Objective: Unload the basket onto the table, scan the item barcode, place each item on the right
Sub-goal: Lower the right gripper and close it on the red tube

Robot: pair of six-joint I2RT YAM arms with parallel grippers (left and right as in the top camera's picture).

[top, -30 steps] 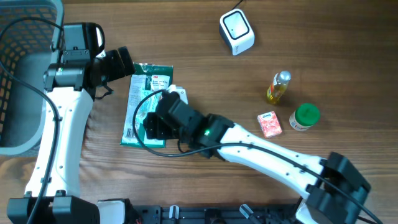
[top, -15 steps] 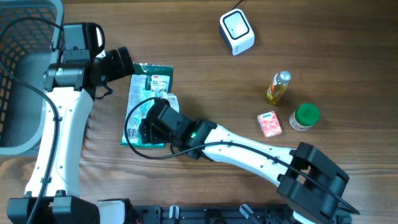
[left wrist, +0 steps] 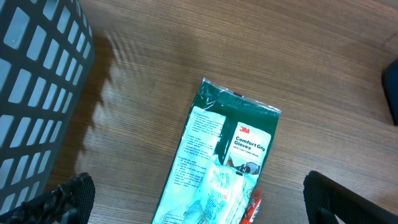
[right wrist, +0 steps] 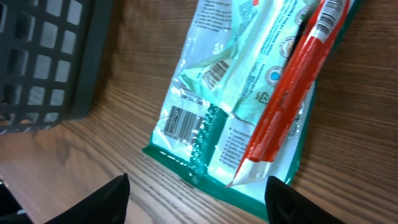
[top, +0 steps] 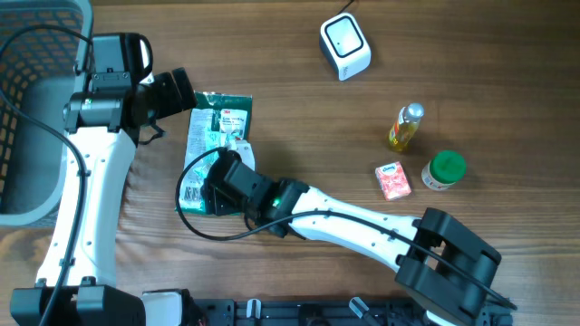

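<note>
Right fingers (right wrist: 107, 200) are seen spread, nothing gripped, set at the near end of the glove packet (right wrist: 249, 112), which is laid flat on the tabletop (right wrist: 74, 162). Packet is judged light, limp and slippery film. A pinch at a sealed edge or corner is advised, clear of the barcode (right wrist: 182, 121), so the print is neither creased nor covered. Barcode is printed by the near left corner. Green border, pale clear window and red-and-white strip (right wrist: 292, 81) are noted. At the far end, left fingers (left wrist: 62, 198) are held fully apart, empty, above the packet. Basket (right wrist: 93, 74) is beside it; scanner (top: 345, 46) is well apart.
</note>
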